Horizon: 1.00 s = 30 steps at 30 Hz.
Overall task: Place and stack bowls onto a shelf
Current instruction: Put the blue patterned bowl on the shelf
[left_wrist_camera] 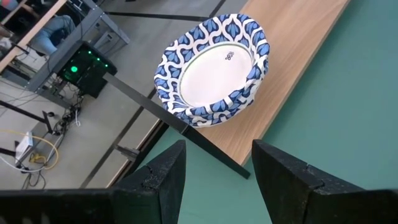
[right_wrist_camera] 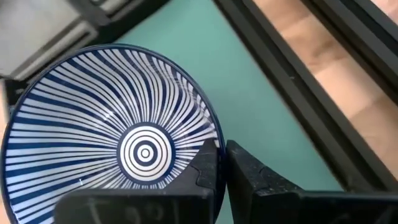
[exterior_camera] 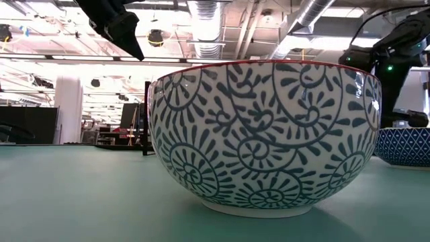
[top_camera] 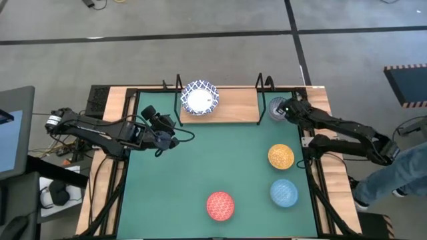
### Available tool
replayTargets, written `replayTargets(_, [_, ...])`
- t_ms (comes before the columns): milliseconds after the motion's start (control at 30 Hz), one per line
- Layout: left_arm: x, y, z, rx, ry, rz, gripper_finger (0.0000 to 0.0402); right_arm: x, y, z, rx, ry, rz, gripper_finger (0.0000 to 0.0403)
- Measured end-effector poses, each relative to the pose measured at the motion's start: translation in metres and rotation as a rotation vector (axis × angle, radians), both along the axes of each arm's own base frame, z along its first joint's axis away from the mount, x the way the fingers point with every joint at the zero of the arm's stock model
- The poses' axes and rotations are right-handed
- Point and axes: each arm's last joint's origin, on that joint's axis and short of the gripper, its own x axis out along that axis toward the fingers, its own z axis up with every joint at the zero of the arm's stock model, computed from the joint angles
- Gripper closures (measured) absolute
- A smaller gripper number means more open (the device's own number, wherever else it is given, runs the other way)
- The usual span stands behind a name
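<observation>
Green mat (top_camera: 220, 160) covers the counter, and at its far edge stands the shelf (top_camera: 233, 107), a light wooden board on a black wire frame. On the board's left part sits a stack of white bowls (top_camera: 199, 98) with blue patterned rims; how many are in it cannot be told. The left tool (top_camera: 171, 120) hangs over the mat just in front of that stack, its fingers (left_wrist_camera: 163, 180) spread apart with nothing between them, pointing toward the shelf. The right tool (top_camera: 283, 109) is at the shelf's right end, where its fingers (right_wrist_camera: 252, 180) are pinched on the rim of the grey-blue bowl (right_wrist_camera: 112, 146), one inside and one outside the wall. That bowl, striped with a ring pattern at its centre, is just beside the shelf's right posts, over the mat's corner. Three bowls stand free on the mat: a yellow bowl (top_camera: 281, 157) near the right edge, a light blue bowl (top_camera: 283, 193) just in front of it, and a red bowl (top_camera: 220, 205) toward the near middle. In the low view the red bowl's patterned outer wall fills most of the picture.
</observation>
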Motion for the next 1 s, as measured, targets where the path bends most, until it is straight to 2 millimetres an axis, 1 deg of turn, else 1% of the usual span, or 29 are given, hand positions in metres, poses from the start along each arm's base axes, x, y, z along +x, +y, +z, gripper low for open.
replayTargets(233, [0.000,0.000,0.000,0.001,0.001,0.000,0.0233,0.009,0.008,0.010,-0.117,-0.002,0.073,0.0366])
replayTargets(400, [0.001,0.002,0.000,-0.002,-0.012,0.011,0.0233,0.014,0.014,0.019,-0.250,0.029,0.115,0.0365])
replayTargets(500, [0.004,0.005,-0.001,-0.002,-0.010,0.021,0.0233,0.019,0.018,0.029,-0.360,0.015,0.135,0.0365])
replayTargets(633, [0.014,0.008,-0.005,-0.008,-0.008,0.016,0.0233,0.024,0.023,0.045,-0.521,-0.005,0.150,0.0364])
replayTargets(733, [0.025,0.011,-0.011,-0.028,0.002,-0.005,0.0233,0.027,0.029,0.058,-0.617,-0.028,0.180,0.0364])
replayTargets(900, [0.051,0.018,-0.027,-0.063,0.035,-0.063,0.0233,0.027,0.042,0.072,-0.731,0.016,0.219,0.0364])
replayTargets(1000, [0.066,0.022,-0.037,-0.085,0.042,-0.120,0.0233,0.024,0.049,0.077,-0.774,0.083,0.222,0.0364])
